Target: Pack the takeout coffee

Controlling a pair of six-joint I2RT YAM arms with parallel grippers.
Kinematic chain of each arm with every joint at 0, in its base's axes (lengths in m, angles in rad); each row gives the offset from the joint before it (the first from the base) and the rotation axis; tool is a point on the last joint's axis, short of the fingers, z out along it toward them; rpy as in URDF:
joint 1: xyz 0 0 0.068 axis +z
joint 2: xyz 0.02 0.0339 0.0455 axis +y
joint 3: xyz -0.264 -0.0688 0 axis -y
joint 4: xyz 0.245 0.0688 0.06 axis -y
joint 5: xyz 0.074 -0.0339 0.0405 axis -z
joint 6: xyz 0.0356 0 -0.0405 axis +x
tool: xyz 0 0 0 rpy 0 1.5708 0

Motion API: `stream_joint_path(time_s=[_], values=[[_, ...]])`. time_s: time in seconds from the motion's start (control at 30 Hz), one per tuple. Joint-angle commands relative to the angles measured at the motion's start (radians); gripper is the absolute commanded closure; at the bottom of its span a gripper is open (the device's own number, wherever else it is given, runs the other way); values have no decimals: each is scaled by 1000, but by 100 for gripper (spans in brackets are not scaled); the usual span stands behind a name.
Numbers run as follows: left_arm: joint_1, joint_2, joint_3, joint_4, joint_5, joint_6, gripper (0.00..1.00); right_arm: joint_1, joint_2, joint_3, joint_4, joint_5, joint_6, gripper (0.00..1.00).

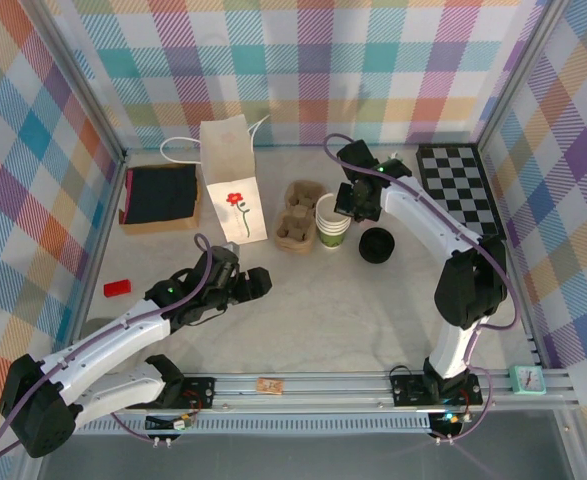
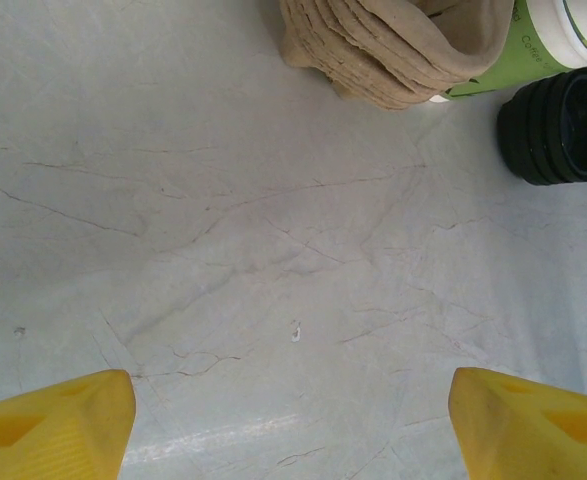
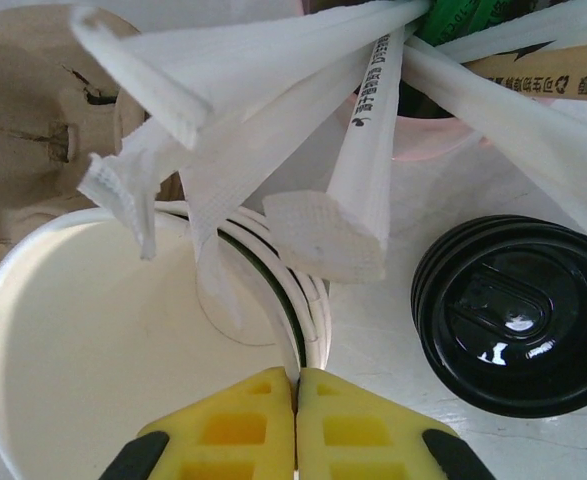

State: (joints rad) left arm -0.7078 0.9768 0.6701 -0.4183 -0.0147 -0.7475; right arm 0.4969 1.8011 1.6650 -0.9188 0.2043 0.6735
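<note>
The takeout coffee cups, lids and carriers are in view. A stack of white-and-green paper cups (image 1: 331, 222) without a lid stands mid-table. My right gripper (image 1: 345, 205) is over it, shut on the right rim of the top cup (image 3: 93, 340), one yellow finger inside the wall and one outside (image 3: 296, 385). A stack of black lids (image 1: 376, 244) lies just right of the cups (image 3: 513, 310). Nearer the front, my left gripper (image 1: 258, 282) hovers low over bare marble, its fingers (image 2: 63, 420) wide apart and open with nothing between them (image 2: 293, 400). The cups' green side (image 2: 533, 50) and the lids (image 2: 558, 125) appear at the upper right of the left wrist view.
A white paper bag (image 1: 231, 180) with a red flower stands behind the left arm. Stacked pulp cup carriers (image 1: 298, 215) sit against the cups' left side. Wrapped straws (image 3: 373, 120) fan out over the cups. A black folded cloth (image 1: 161, 195), a red block (image 1: 117, 288) and a checkerboard (image 1: 458, 185) lie around.
</note>
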Motion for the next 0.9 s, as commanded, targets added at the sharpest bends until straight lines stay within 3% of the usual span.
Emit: stream_joint_path(time_s=[0.0, 0.87], values=[[16, -12, 2, -28, 15, 4, 18, 8, -7, 24, -25, 16, 6, 94], [17, 6, 85, -137, -13, 63, 19, 9, -73, 173, -114, -4, -22, 95]])
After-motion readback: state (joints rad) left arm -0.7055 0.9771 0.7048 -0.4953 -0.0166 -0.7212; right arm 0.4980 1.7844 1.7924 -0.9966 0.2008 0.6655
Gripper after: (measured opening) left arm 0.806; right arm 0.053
